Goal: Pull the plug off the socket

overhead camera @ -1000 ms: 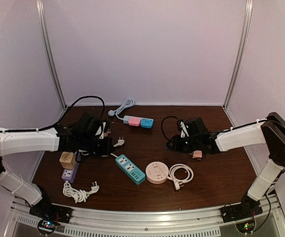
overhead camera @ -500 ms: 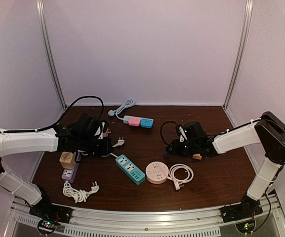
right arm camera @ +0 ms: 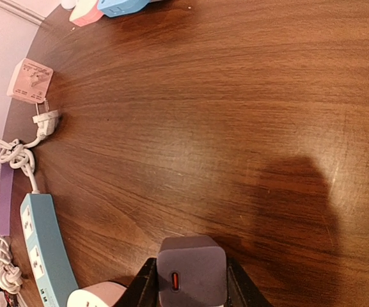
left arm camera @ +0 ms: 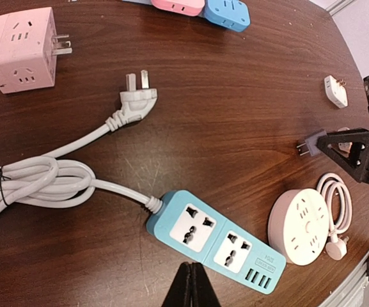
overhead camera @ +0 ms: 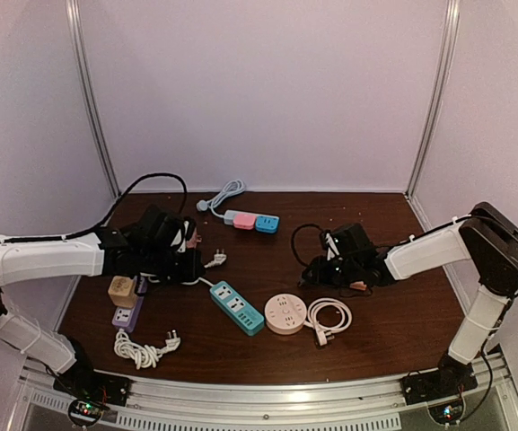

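Update time: my right end effector [right arm camera: 190, 281] is closed on the grey plug [right arm camera: 190, 265], 1 finger on each side of it, red light facing the wrist camera. From the left wrist view its prongs are bare and poking into open air, so I'd call it already off whatever socket it was in. It's held low over the worktop [right arm camera: 235, 96], near the round pale socket [left arm camera: 302, 224] and the coiled white cord [left arm camera: 350, 203]; I can't tell if it touches the wood. My left end effector [left arm camera: 190, 286] is pinched fully closed on nothing, hovering over the teal power strip [left arm camera: 216, 240]. What worries me: the hold is only on the plug's smooth sides, so if it slackens the thing drops and probably tips onto its prongs or knocks the round socket. Swinging it low could also snag the prongs in that cord and drag it along. And the left one looks close enough to the strip that a careless dip would shove it.
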`<state>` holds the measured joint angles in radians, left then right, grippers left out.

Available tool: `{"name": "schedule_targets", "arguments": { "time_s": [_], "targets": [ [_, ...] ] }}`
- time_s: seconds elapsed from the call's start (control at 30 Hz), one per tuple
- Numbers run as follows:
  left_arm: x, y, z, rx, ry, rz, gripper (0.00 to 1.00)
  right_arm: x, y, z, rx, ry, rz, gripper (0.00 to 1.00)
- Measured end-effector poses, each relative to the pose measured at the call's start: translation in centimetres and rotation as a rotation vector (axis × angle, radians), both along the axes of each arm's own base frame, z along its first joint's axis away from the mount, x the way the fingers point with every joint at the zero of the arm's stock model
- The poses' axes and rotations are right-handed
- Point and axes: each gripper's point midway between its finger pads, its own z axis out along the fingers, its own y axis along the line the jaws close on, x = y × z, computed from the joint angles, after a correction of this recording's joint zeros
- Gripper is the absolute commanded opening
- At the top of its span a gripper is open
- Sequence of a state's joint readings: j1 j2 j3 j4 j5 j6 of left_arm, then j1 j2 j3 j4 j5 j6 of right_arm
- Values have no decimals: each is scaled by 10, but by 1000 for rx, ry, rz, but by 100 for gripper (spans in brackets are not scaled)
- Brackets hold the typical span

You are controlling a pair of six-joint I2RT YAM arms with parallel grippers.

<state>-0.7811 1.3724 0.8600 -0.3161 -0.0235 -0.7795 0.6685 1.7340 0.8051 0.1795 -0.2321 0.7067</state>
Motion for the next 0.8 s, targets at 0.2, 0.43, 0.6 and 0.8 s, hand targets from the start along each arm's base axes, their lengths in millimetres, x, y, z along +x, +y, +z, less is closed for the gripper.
{"name": "schedule_targets", "arguments": {
  "time_s": [0.2,0.43,0.6,0.8],
  "targets": [
    [1,2,3,0,-11,6,4,-2,-6,-5,-23,18,-9,44],
    [-1,12,7,29,-23,25,10,-4,-13,-7,-52,30,-23,48],
    [-3,29,18,68,-55,63,19,-4,-17,1,-64,16,-30,57],
    [-6,63,38,139,-109,153,42,-6,-21,11,-98,-12,-29,79]
  ]
}}
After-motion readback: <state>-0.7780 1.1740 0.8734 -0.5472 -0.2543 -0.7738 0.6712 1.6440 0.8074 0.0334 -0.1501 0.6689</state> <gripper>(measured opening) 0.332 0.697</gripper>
